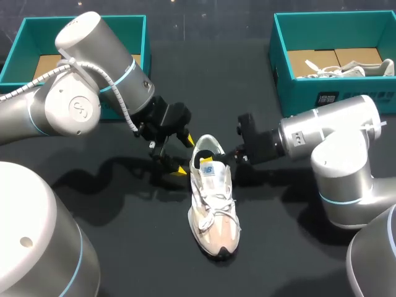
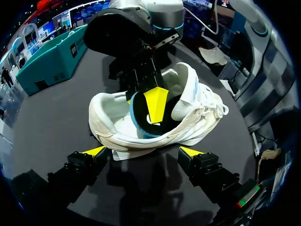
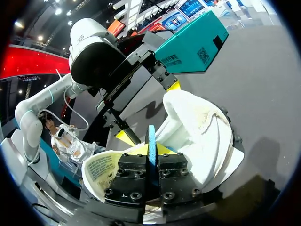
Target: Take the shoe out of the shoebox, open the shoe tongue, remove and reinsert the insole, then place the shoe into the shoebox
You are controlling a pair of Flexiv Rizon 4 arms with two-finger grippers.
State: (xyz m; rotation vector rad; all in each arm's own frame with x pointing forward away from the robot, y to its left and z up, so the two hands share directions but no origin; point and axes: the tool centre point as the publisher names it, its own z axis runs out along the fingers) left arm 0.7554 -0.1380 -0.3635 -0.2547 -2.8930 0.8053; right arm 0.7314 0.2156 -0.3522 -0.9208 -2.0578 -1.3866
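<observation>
Ahead of parted left fingers [image 2: 94, 152], shoe [image 2: 200, 110]; right fingers [image 2: 156, 101] tight on insole [image 3: 152, 148].

Black matte table [image 1: 204, 74], faint shadows across its top

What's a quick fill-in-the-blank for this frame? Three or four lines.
1. The white shoe lies on the black ____.
2. The right tool is shut on the shoe's ____.
3. The left tool is ____, with the shoe just ahead of it.
4. The teal box on the right holds a second ____.
Missing words: table; insole; open; shoe.
</observation>
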